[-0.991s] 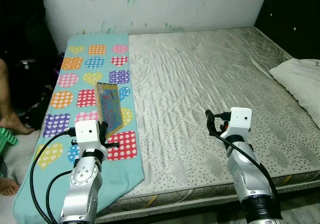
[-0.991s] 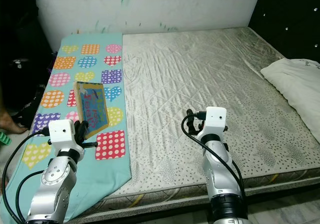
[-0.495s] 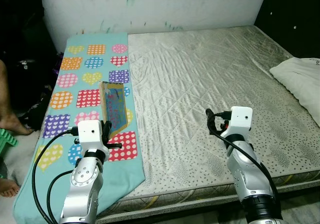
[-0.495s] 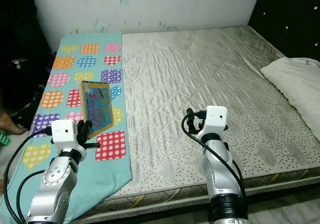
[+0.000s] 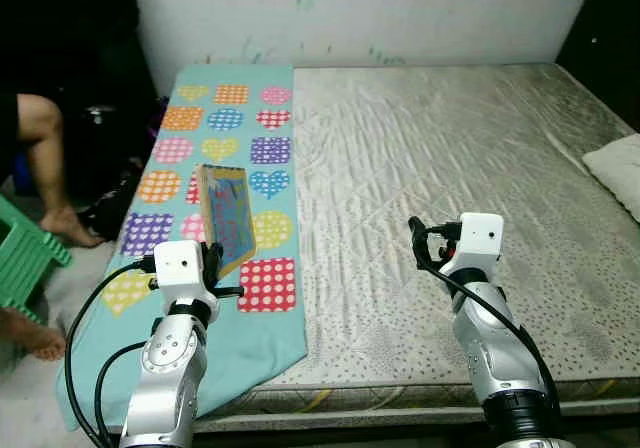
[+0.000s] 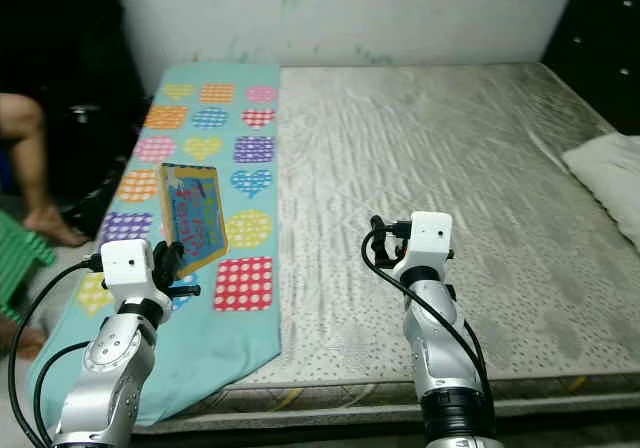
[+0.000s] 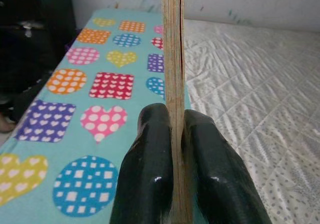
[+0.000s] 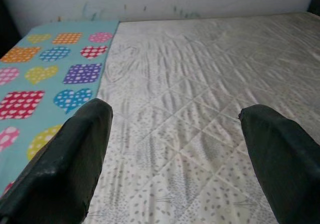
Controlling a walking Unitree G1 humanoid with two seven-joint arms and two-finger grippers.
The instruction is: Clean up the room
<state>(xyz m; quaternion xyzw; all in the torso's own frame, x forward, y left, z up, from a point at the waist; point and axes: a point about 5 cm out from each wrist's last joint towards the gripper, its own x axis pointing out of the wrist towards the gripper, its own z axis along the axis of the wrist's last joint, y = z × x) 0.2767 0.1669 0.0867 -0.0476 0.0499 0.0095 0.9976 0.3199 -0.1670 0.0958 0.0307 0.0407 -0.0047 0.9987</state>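
Observation:
A thin picture book (image 5: pixel 226 218) with a blue and yellow cover stands on edge in my left gripper (image 5: pixel 212 258), which is shut on its lower end. In the left wrist view the book's page edges run straight up between the two black fingers (image 7: pixel 147 169). The book hangs above a teal blanket (image 5: pixel 230 138) printed with coloured hearts and dotted squares, laid along the left side of the bed. My right gripper (image 5: pixel 418 243) is held open over the bare grey mattress (image 5: pixel 450 158), with nothing between its fingers (image 8: pixel 65 159).
A white pillow (image 5: pixel 618 168) lies at the bed's right edge. A person's leg (image 5: pixel 45 158) and foot (image 5: pixel 30 333) show at the left beside a green stool (image 5: pixel 25 258). A white wall (image 5: pixel 380 13) stands behind the bed.
The whole picture has shifted right, so the camera has turned left, bringing more of the person's leg and green stool into view. The book stays upright in the left gripper.

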